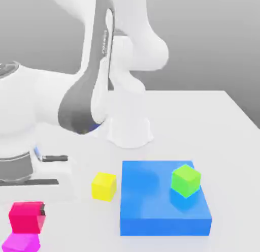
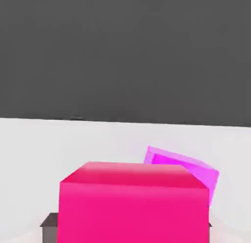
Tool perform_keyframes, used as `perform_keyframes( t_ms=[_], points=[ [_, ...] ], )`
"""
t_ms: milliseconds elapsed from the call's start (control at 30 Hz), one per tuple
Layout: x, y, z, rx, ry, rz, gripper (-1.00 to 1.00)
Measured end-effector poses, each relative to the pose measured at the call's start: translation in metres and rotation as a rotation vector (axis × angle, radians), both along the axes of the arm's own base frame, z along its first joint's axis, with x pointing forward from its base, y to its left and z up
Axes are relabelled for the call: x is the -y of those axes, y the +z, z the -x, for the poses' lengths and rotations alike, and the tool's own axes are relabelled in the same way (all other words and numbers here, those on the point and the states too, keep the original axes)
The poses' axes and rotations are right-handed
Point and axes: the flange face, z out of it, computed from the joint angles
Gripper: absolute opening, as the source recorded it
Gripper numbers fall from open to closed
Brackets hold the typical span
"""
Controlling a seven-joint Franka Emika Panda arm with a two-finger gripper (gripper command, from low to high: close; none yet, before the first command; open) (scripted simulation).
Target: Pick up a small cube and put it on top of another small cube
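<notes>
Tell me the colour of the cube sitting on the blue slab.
Bright green cube, resting on the blue slab; best seen in the exterior view.

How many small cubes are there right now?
4: hot-pink cube in the gripper, magenta cube just below it, yellow cube beside the blue slab, green cube on it.

No readable text, labels, brands, numbers or signs on the cubes, the slab, the arm or the table
</notes>
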Motion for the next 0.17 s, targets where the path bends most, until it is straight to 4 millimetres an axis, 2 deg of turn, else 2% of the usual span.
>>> perform_keyframes(
  t_ms=[33, 67, 167],
  points=[
    [0.003, -0.014, 0.001, 0.0, -0.003, 0.0, -1.0],
    [0.004, -0.027, 0.002, 0.0, -0.005, 0.0, 1.0],
    [0.004, -0.027, 0.002, 0.0, -0.005, 0.0, 1.0]
  ],
)
